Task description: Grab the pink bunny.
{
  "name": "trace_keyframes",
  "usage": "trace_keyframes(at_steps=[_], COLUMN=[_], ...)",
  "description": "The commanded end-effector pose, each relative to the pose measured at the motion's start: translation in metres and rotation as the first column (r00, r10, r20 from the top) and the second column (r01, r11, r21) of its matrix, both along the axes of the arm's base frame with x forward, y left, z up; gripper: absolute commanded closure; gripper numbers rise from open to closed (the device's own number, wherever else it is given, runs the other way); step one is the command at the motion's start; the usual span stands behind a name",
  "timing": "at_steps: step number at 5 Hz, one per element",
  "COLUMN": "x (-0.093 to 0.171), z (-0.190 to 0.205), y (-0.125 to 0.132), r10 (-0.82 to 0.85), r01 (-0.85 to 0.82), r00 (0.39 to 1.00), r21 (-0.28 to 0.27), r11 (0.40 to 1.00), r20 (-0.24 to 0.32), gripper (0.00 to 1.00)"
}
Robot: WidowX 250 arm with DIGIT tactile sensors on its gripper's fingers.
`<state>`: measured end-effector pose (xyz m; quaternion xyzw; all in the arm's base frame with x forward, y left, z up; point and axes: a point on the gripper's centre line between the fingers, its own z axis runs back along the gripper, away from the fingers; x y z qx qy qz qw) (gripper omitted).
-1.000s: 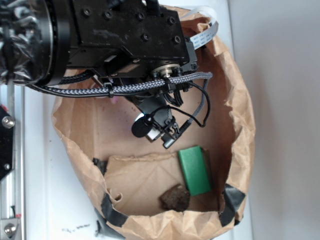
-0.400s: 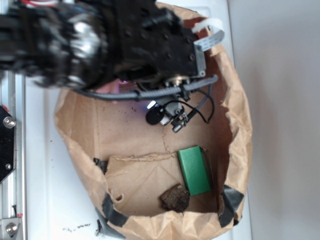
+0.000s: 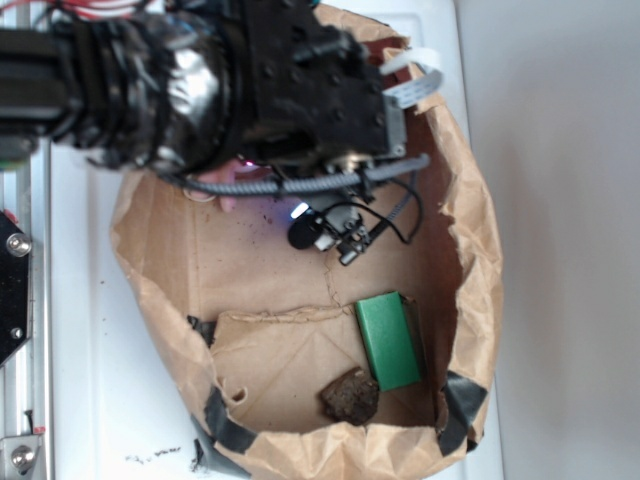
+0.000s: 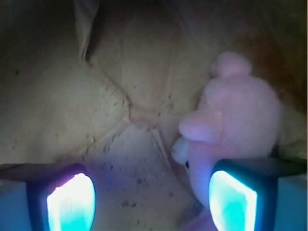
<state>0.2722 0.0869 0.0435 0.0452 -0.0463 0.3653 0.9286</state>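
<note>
The pink bunny (image 4: pixel 236 120) lies on the brown paper floor of the bag, at the right of the wrist view, its face beside my right finger (image 4: pixel 233 202). My gripper (image 4: pixel 151 202) is open, jaws wide apart, with bare paper between them and the bunny against the inner side of the right one. In the exterior view only a pink sliver of the bunny (image 3: pixel 232 192) shows under the black arm at the bag's upper left. The gripper itself is partly visible there below the arm.
A brown paper bag (image 3: pixel 480 250) with rolled-down walls encloses everything. A green rectangular block (image 3: pixel 390 340) and a dark brown lumpy chunk (image 3: pixel 350 395) lie at its lower right. A cardboard flap (image 3: pixel 280 360) covers the lower floor. Black cables (image 3: pixel 340 225) hang under the arm.
The arm has swung right across the bag's top, and its dangling cable cluster moved up away from the green block. Block and chunk have not moved.
</note>
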Motion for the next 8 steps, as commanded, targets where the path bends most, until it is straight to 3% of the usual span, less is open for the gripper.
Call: trace_keyframes(at_steps=[1,2,3,5,6,7,8], x=[-0.029,-0.059,-0.073,-0.110,-0.105,-0.075,-0.025], z=[-0.030,-0.010,0.014,0.044,0.042,0.033,0.024], y=[0.025,0.021,0.018,0.005,0.006,0.010,0.012], r10=[0.015,0.026,0.041,0.067,0.109,0.137,0.183], r01=[-0.025,-0.035,-0.043,-0.063,-0.107,-0.139,-0.187], r00=[0.997,0.996,0.996,0.993,0.990,0.985,0.974], r21=[0.136,0.096,0.026,-0.049,-0.021,0.008,0.016], r11=[0.990,0.995,0.999,0.997,0.994,0.990,0.982], r20=[0.071,0.089,0.086,0.097,0.091,0.106,0.132], gripper=[0.00,0.00,0.00,0.00,0.00,0.00,0.00])
